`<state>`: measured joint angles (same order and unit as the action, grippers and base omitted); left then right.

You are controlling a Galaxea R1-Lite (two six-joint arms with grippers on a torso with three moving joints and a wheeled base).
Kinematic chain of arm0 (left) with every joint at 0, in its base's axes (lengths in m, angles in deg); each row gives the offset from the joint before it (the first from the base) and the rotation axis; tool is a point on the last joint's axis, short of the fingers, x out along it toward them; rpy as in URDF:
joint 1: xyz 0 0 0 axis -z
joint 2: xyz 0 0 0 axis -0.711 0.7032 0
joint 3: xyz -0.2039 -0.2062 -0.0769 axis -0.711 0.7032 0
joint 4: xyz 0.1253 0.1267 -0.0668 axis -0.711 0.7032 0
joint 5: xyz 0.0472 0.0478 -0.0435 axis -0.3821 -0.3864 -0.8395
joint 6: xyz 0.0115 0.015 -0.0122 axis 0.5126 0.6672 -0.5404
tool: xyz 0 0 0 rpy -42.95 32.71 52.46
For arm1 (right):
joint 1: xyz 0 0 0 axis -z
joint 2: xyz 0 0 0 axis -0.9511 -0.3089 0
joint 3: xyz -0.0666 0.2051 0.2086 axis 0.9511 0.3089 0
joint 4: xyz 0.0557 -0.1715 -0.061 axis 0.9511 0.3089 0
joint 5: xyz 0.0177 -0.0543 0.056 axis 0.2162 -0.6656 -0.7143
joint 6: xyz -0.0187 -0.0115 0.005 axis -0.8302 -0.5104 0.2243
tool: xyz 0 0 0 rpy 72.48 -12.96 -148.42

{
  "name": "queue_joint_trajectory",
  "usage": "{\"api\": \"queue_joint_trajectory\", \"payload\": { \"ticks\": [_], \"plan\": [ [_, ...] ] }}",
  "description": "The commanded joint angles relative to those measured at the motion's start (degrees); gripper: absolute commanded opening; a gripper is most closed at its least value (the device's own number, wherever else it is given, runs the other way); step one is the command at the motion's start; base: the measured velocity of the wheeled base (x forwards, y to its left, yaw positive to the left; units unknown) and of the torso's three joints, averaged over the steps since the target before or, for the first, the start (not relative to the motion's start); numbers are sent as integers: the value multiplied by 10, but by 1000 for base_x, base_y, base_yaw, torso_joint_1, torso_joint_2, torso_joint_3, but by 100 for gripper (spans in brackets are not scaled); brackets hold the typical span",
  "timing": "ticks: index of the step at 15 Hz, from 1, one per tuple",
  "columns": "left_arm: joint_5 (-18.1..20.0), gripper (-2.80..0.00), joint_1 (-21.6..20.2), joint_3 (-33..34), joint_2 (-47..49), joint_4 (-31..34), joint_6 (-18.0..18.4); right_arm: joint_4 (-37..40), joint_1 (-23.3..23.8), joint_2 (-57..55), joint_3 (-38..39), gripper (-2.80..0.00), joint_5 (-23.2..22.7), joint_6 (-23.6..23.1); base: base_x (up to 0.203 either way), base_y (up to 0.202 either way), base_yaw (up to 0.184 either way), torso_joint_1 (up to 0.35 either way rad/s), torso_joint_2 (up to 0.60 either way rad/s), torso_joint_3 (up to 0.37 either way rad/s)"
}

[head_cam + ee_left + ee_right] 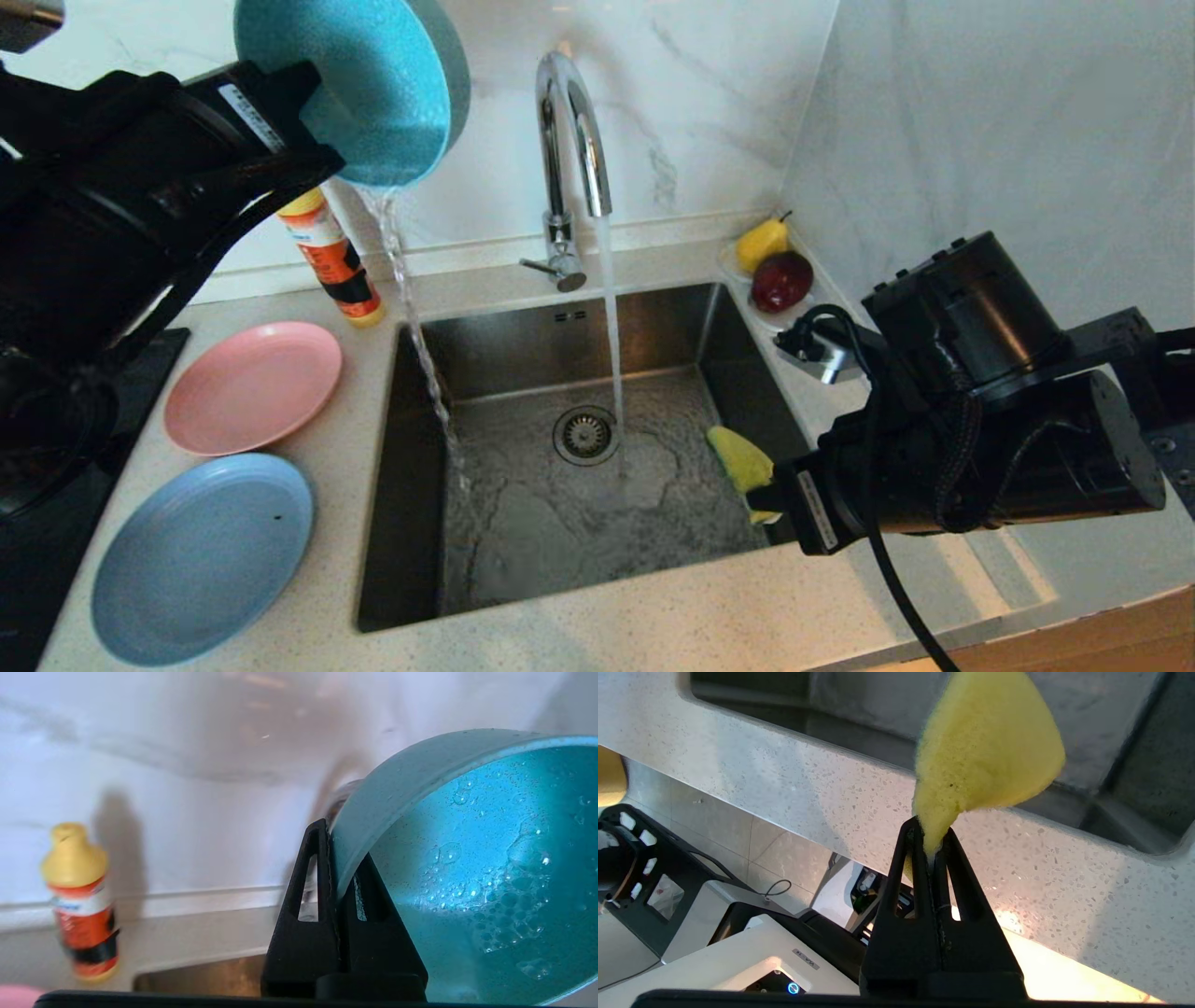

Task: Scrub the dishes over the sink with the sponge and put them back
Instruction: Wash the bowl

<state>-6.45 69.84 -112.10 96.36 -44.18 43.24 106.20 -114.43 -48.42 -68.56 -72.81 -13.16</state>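
My left gripper (338, 858) is shut on the rim of the teal-blue bowl (373, 84) (476, 858), held tipped high above the sink's (523, 345) left side. Water pours from the bowl in a thin stream into the basin, and soap bubbles cling inside it. The pink plate (252, 385) and the pale-blue plate (201, 555) lie on the counter left of the sink. My right gripper (930, 837) is shut on the yellow sponge (742, 459) (985, 751), holding it over the sink's right edge. In the head view the right fingertips are visible.
The chrome tap (571, 140) runs a stream onto the basin floor beside the drain strainer (585, 434). An orange bottle (331, 257) (79, 900) stands at the back left. A yellow pear (761, 243) and a red fruit (782, 280) sit at the back right corner.
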Motion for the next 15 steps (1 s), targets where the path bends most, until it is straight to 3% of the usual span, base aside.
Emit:
{"api": "queue_joint_trajectory", "payload": {
  "ticks": [1,5,9,12,13,15],
  "plan": [
    [18,-280,1,28,-29,-10,-1,-1,-2,4,6,-280,-6,0,0,0,0,0,0,0],
    [25,-280,0,29,-28,23,-6,-2,-9,15,-1,-280,-11,0,0,0,0,0,0,0],
    [25,-280,1,-4,-37,281,-10,-2,-52,61,-3,-280,-38,-1,0,0,0,0,0,0],
    [25,-280,1,-41,-63,460,-33,-5,-91,85,-4,-280,-60,-1,0,0,0,0,0,0],
    [25,-280,4,-37,-70,491,-36,-11,-92,88,-6,-280,-82,0,0,0,0,0,0,0],
    [18,-280,20,-4,-73,494,-27,-14,-93,90,-17,-280,-118,1,0,0,0,0,0,0]
  ]
}}
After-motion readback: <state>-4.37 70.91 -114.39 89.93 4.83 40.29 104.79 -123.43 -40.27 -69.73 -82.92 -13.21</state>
